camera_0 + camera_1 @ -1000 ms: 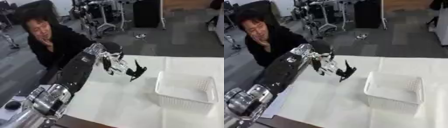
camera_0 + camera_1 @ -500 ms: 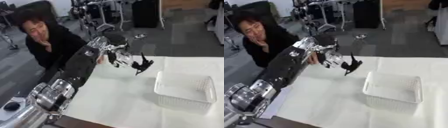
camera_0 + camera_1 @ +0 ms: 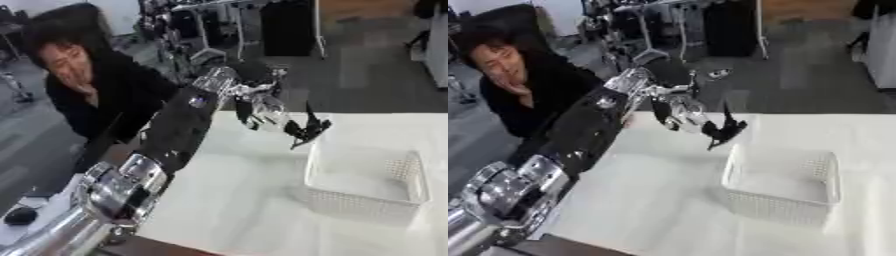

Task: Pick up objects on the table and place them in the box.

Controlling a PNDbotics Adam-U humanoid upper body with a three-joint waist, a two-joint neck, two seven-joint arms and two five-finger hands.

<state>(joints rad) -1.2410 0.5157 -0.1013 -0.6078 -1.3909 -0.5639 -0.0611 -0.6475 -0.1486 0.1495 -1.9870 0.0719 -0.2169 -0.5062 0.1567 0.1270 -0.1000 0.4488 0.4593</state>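
While the left hand (image 3: 262,112) was curled round a small dark object (image 3: 306,131) in the left eye view, that object was held above the table (image 3: 245,190), beside the white box (image 3: 363,197) and not yet inside. In the right eye view, the box's far-left corner was nearly reached; nothing was seen inside, and release remained.

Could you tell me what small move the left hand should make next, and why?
Probably carry on a little to the right, then release: the left hand holds a small black object in its fingers just above the far-left corner of the white basket, not yet over its inside.
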